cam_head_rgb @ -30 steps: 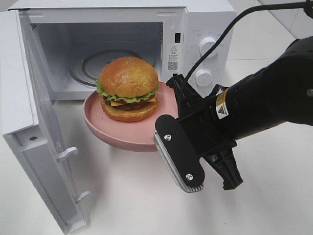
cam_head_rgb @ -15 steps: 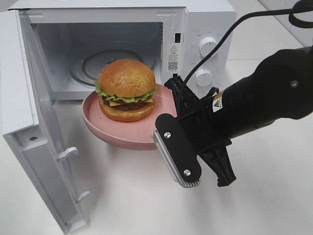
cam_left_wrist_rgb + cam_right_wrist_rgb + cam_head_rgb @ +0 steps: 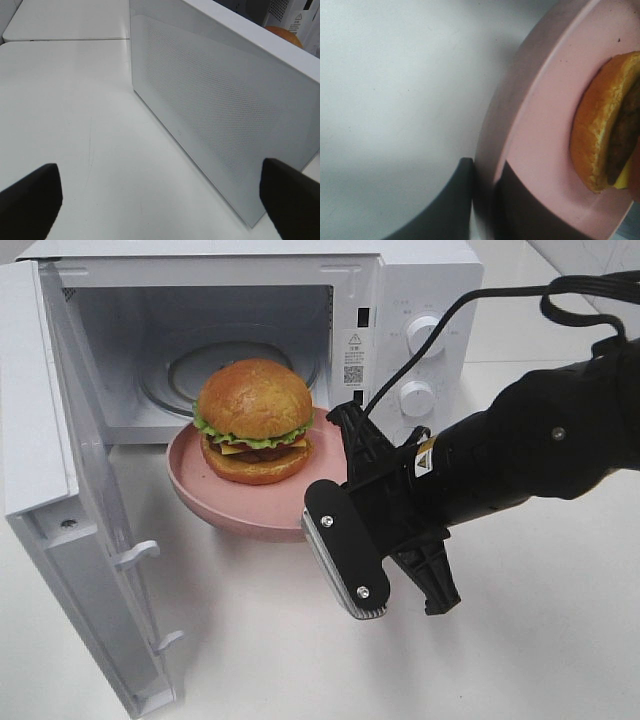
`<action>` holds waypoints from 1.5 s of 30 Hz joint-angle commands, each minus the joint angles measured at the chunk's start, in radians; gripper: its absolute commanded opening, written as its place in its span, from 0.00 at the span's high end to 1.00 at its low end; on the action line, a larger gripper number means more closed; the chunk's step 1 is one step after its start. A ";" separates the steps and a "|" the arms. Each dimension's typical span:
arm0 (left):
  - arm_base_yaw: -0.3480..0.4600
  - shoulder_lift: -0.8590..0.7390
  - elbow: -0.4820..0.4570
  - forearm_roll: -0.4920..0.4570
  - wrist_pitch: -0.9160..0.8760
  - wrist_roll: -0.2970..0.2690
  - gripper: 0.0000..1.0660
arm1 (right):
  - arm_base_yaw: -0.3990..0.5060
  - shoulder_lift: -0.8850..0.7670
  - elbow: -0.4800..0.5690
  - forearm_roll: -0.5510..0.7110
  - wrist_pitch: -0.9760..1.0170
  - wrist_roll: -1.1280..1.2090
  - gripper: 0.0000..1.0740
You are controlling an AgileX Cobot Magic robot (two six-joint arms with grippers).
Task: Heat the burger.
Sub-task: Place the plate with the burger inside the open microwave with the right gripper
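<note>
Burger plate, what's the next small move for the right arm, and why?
Probably ease the right gripper forward into the microwave: it grips the rim of the pink plate, the burger sits at the open cavity's mouth, and the glass turntable lies just behind.

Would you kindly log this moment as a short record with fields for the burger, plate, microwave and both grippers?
burger: upright on the pink plate, not yet inside
pink plate: in front of the open cavity, held at its rim
microwave: door swung wide open, glass turntable visible inside
right gripper: shut on the pink plate's rim
left gripper: open, holding nothing, beside the door's outer face
</note>
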 commanded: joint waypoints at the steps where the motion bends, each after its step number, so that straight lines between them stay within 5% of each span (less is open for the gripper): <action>1: 0.003 0.001 0.002 -0.003 -0.002 0.002 0.06 | -0.005 0.021 -0.049 -0.004 -0.085 -0.009 1.00; 45: 0.003 0.001 0.002 -0.003 -0.002 0.001 0.06 | -0.028 0.264 -0.428 -0.297 0.005 0.305 1.00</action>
